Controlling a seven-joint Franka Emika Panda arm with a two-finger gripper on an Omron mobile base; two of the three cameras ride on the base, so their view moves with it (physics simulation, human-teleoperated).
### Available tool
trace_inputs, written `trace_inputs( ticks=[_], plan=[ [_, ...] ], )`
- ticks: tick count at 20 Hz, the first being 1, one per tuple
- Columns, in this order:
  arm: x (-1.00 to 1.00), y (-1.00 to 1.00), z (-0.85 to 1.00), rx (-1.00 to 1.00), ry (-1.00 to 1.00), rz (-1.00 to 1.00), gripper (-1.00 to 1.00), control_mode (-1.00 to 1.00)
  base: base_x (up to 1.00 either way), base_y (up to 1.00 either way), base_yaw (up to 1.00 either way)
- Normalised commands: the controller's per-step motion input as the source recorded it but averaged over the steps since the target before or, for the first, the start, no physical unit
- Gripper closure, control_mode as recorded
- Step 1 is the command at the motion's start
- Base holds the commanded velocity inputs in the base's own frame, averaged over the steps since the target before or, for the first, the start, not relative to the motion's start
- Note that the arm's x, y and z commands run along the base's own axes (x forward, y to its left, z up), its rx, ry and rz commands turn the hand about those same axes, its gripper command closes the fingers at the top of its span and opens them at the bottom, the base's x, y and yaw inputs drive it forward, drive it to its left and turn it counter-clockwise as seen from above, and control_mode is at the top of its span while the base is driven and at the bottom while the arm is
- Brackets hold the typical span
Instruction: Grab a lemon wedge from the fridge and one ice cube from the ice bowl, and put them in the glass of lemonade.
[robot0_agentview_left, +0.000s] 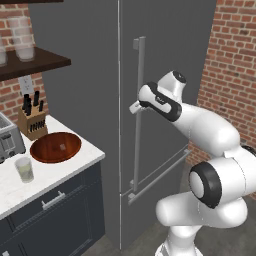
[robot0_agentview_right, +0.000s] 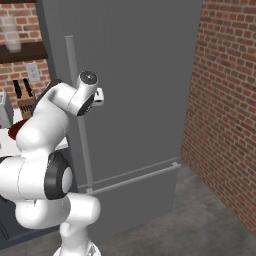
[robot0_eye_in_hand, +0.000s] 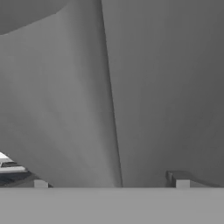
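One fridge (robot0_agentview_left: 165, 55), one ice bowl (robot0_agentview_left: 55, 147)

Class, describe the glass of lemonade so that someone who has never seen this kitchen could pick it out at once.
Start at the tall dark grey fridge; to its left runs a white counter. On it lies a wide reddish-brown wooden bowl, and in front of that, near the counter's edge, stands the glass of lemonade. It is a small clear tumbler with pale yellow-green liquid, unlike the frosted whitish glasses on the shelf above.

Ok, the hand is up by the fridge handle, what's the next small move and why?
Probably close the gripper on the handle and pull: the fridge door is shut, and the hand sits right at the bar. Whether the jaws already grip it can't be told.
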Motion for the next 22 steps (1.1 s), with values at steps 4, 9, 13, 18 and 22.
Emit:
trace_inputs(
  ticks=[4, 9, 13, 18, 22],
  plan=[
    [0.18, 0.39, -0.17, 0.0, 0.02, 0.0, 1.0, -1.0, 0.0, 0.0, 0.0],
    [0.01, 0.15, 0.04, -0.05, 0.15, -0.02, 1.0, -1.0, 0.0, 0.0, 0.0],
    [0.0, -0.29, 0.0, -0.03, 0.05, -0.08, 1.0, -1.0, 0.0, 0.0, 0.0],
    [-0.28, -0.76, 0.0, 0.01, -0.08, -0.19, 1.0, -1.0, 0.0, 0.0, 0.0],
    [-0.41, -0.93, 0.0, 0.06, -0.15, -0.19, 1.0, -1.0, 0.0, 0.0, 0.0]
  ],
)
